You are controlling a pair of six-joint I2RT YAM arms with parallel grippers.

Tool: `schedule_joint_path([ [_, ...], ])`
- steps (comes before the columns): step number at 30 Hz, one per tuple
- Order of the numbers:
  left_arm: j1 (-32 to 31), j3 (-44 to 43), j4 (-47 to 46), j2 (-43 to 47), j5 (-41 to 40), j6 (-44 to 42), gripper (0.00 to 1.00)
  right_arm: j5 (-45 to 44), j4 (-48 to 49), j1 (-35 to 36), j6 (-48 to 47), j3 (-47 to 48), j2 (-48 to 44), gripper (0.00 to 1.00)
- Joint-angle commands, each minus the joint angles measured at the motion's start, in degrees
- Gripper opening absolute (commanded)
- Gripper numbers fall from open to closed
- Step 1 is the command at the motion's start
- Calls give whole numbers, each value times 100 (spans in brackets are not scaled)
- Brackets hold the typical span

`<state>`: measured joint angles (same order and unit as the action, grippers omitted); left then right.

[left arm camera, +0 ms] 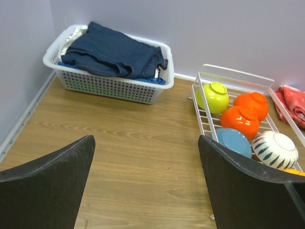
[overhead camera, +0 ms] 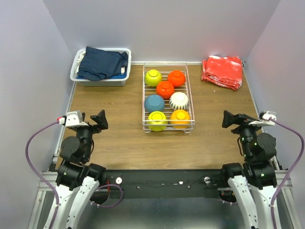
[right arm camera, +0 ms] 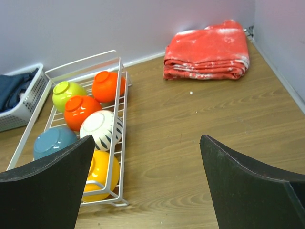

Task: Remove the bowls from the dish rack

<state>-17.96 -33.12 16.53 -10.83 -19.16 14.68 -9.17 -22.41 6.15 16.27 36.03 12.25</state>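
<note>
Bowls (overhead camera: 165,89), 7 in all, sit upside down in the dish rack (overhead camera: 144,102), apparently to drain; left gripper (overhead camera: 99,120) and right gripper (overhead camera: 228,119) hover nearer, spread wide, empty.

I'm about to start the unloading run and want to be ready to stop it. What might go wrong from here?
1. The bowls lie upside down and glossy in the dish rack, so a grip on a rounded side may slip and drop one.
2. They sit packed close; reaching for the blue bowl could knock the striped bowl beside it.
3. The dish rack is thin wire, looks light, and may shift if a rim catches.
</note>
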Motion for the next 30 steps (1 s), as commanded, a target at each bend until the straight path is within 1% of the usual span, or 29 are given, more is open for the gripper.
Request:
schedule_joint_path([
  [1, 38, -465, -239, -1048, 543, 18, 99, 2, -140, 79, 279, 80, 330, 100],
  [3, 38, -668, -107, -1534, 737, -35, 99, 134, -140, 79, 455, 53, 470, 100],
  [4, 38, -921, -46, -2049, 869, -26, 99, 161, -193, 88, 534, 44, 706, 100],
  [6, 29, -1212, 165, -2562, 1194, 26, 99, 362, -368, 79, 675, 158, 1058, 100],
  [7, 29, -1562, 279, -3069, 1273, 70, 99, 441, -421, 88, 693, 185, 1217, 100],
  [8, 29, -1748, 515, -3326, 1457, 105, 99, 608, -483, 79, 737, 263, 1601, 100],
  [9, 29, -1933, 631, -3555, 1546, 123, 99, 696, -544, 79, 772, 281, 1753, 100],
  [10, 12, -2248, 727, -3967, 1599, 184, 99, 793, -553, 79, 772, 282, 1920, 100],
  [12, -15, -2513, 921, -4312, 1826, 229, 99, 1091, -484, 88, 798, 229, 2237, 100],
  [13, -41, -2750, 957, -4618, 1889, 255, 99, 1180, -414, 79, 816, 177, 2290, 100],
  [15, -190, -2979, 1106, -4910, 1872, 334, 99, 1382, -177, 88, 930, 63, 2282, 100],
  [17, -496, -3305, 1263, -5323, 1715, 334, 99, 1601, -27, 79, 974, -105, 2238, 100],
  [20, -901, -3727, 1553, -5894, 1109, 255, 99, 1673, 79, 88, 966, -175, 2273, 100],
  [21, -1199, -3841, 1633, -6043, 959, 194, 99, 1664, 97, 79, 931, -167, 2282, 100],
  [22, -1332, -4103, 1738, -6358, 662, 159, 99, 1673, 97, 79, 930, -175, 2317, 100],
  [24, -1726, -4377, 2054, -6676, 423, 19, 99, 1629, 79, 88, 887, -132, 2352, 100],
  [26, -1974, -4755, 2344, -7116, 3, -52, 99, 1620, 71, 88, 869, -131, 2387, 100],
  [28, -2246, -5201, 2582, -7580, -202, -114, 99, 1620, 79, 79, 860, -131, 2414, 100],
  [30, -2387, -5528, 2960, -7898, -430, -97, 99, 1673, 123, 79, 878, -175, 2457, 100],
])
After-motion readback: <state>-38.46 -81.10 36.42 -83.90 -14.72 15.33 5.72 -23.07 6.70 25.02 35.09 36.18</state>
